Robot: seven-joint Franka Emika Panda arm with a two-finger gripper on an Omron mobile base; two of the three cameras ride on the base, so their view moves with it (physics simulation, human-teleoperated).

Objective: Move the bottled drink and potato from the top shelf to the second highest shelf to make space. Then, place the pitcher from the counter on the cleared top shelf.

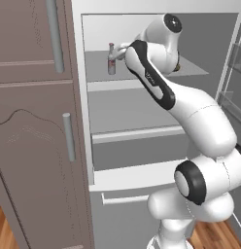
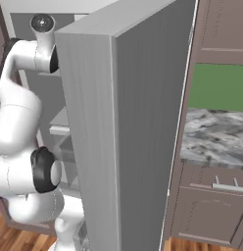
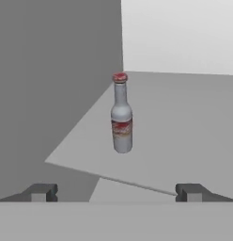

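Observation:
The bottled drink (image 3: 121,117) stands upright on the top shelf (image 3: 184,132), close to the fridge's left inner wall; it has a red cap and a red-and-white label. My gripper (image 3: 116,192) is open, a short way in front of the shelf's edge, with the bottle centred between the fingertips (image 3: 41,192) and nothing held. From the left base, my gripper (image 1: 118,52) hangs just right of the bottled drink (image 1: 111,59), in front of the top shelf (image 1: 98,73). A sliver of the potato (image 1: 179,67) peeks out behind my arm. Below lies the second highest shelf (image 1: 127,112). The pitcher is out of view.
The open fridge door (image 2: 118,122) stands wide across the right base view, with the marbled counter (image 2: 216,132) beyond it. Brown cabinet doors (image 1: 35,121) flank the fridge on the left. Door bins (image 1: 236,58) are at the right edge.

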